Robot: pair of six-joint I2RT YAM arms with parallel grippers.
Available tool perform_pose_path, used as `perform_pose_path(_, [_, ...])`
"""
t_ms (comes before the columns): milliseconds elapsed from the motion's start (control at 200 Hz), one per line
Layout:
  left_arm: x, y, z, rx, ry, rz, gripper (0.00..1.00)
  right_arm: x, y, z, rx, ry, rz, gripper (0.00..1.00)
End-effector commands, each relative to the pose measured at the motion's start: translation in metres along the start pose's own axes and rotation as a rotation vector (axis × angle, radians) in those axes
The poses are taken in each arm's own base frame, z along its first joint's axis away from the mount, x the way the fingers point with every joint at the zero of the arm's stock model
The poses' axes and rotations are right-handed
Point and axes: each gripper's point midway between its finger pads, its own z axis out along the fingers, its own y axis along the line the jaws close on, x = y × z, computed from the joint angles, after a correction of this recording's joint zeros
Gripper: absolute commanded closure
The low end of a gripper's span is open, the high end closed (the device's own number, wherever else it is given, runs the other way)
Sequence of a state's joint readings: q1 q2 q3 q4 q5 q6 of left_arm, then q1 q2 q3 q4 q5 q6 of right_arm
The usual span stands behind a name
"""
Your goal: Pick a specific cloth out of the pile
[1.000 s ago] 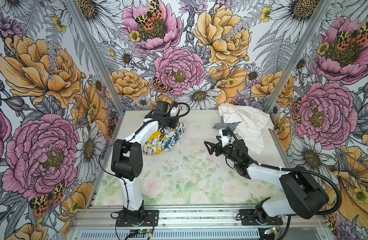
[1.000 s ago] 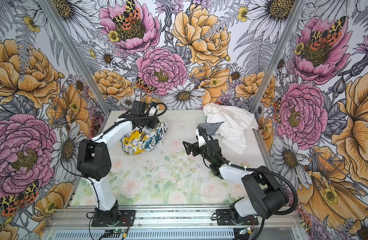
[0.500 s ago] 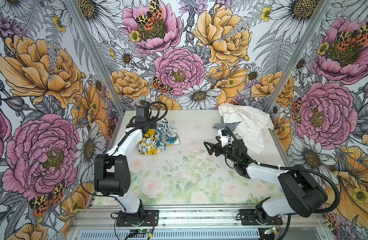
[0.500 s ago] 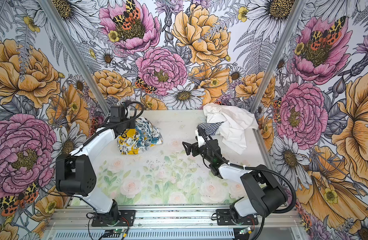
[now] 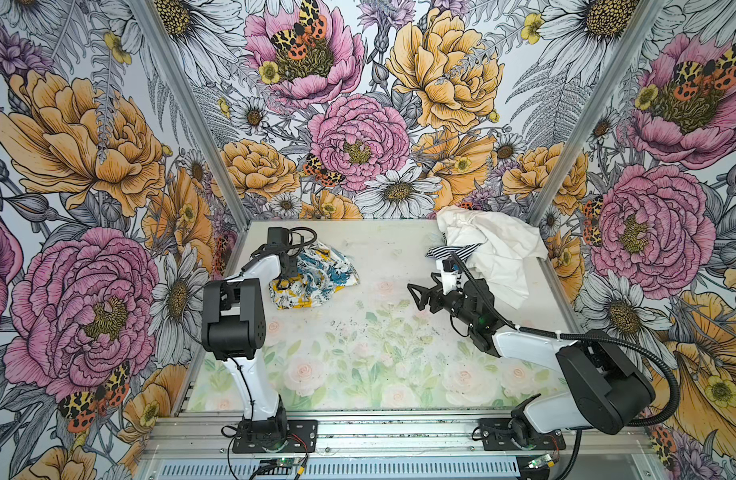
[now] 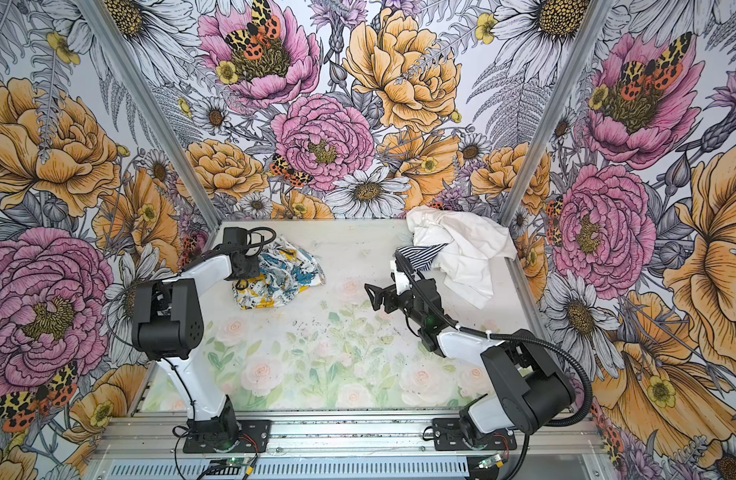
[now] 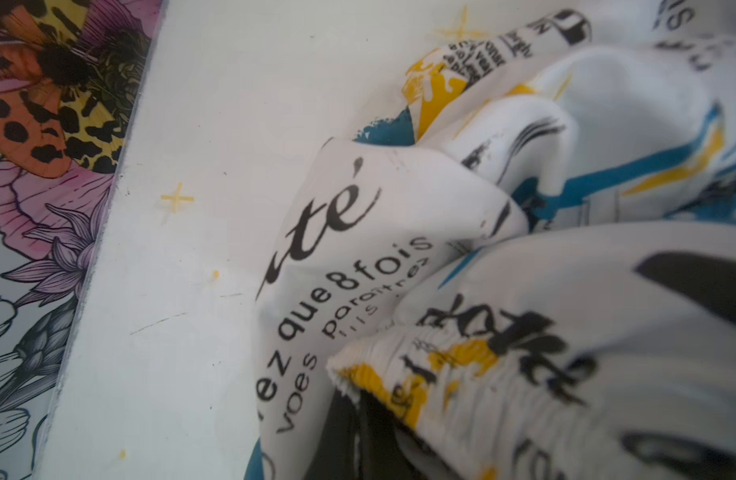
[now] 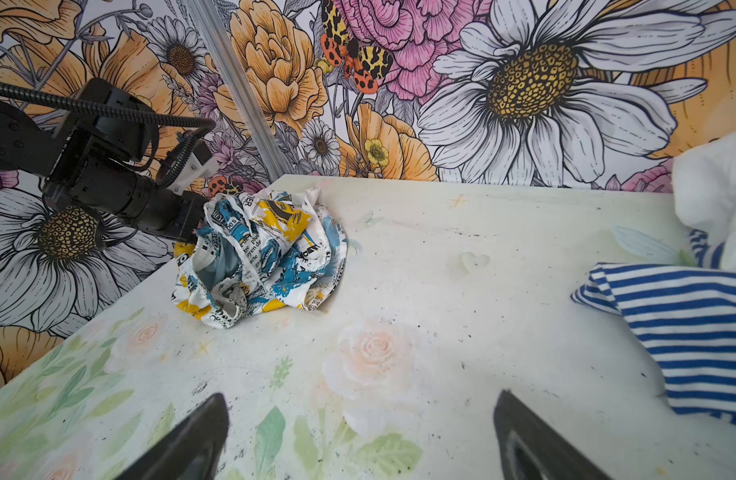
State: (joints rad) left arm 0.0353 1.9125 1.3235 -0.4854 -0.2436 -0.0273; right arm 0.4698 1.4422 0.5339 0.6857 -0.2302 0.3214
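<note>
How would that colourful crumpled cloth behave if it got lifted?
Probably floppy: the printed cloth lies crumpled in soft folds, so it should sag from any pinch. Likely light, since the fabric looks thin. A push would probably bunch it, not slide it.

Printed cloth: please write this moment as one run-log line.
left gripper: shut on printed cloth | right gripper: open, empty | pile: far right corner, apart from cloth

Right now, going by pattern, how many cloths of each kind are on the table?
Printed cloth, white with blue, teal and yellow: 1
Plain white cloth: 1
Striped cloth: 1
Total: 3
</note>
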Motion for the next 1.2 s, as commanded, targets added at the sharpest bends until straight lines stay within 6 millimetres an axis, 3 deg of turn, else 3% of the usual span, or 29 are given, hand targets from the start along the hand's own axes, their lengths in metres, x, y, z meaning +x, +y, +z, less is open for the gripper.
perform_pose_path(0, [-0.007, -0.001, -0.009, -0.01, -0.006, 0.042, 0.88, -0.013, 0.001, 0.003, -0.007, -0.03, -0.012, 0.01])
perform_pose_path(110, [-0.025, -0.008, -0.039, 0.037, -0.069, 0.072, 0.53, -0.014, 0.001, 0.001, -0.001, -0.033, -0.015, 0.0])
perform_pose_path(125, [-0.034, -0.007, -0.054, 0.04, -0.103, 0.076, 0.49, -0.014, 0.001, 0.001, 0.0, -0.034, -0.015, 0.01])
perform_pose_path(180, [-0.044, -0.007, -0.079, 0.036, -0.146, 0.131, 0.36, -0.014, 0.0, 0.001, 0.001, -0.035, -0.015, 0.01])
perform_pose_path(300, [-0.051, -0.01, -0.129, -0.009, -0.228, 0.305, 0.03, -0.013, 0.0, 0.002, -0.001, -0.033, -0.012, 0.01])
perform_pose_path(385, [-0.042, -0.023, -0.149, 0.019, -0.256, 0.454, 0.01, -0.012, 0.0, 0.004, -0.005, -0.03, -0.008, 0.0])
perform_pose_path(465, [-0.027, -0.041, -0.155, 0.052, -0.254, 0.647, 0.01, -0.011, 0.001, 0.005, -0.015, -0.03, 0.003, 0.0])
perform_pose_path(626, [-0.001, -0.043, -0.125, 0.011, -0.12, 0.98, 0.01, -0.008, 0.002, 0.009, -0.027, -0.026, 0.016, 0.01])
perform_pose_path(871, [0.007, -0.055, -0.079, 0.065, 0.048, 1.057, 0.01, -0.008, 0.002, 0.008, -0.024, -0.027, 0.014, 0.01])
perform_pose_path(891, [0.015, -0.059, -0.066, 0.082, 0.079, 1.073, 0.01, -0.008, 0.001, 0.008, -0.024, -0.027, 0.013, 0.0])
perform_pose_path(981, [0.027, -0.07, -0.047, 0.133, 0.119, 1.086, 0.01, -0.009, 0.0, 0.008, -0.018, -0.028, 0.01, 0.01])
perform_pose_path(1091, [0.045, -0.069, -0.015, 0.132, 0.209, 1.111, 0.01, -0.008, -0.001, 0.008, -0.017, -0.026, 0.011, 0.0])
perform_pose_path(1196, [0.049, -0.074, 0.007, 0.127, 0.242, 1.103, 0.01, -0.008, 0.0, 0.008, -0.019, -0.026, 0.013, 0.0])
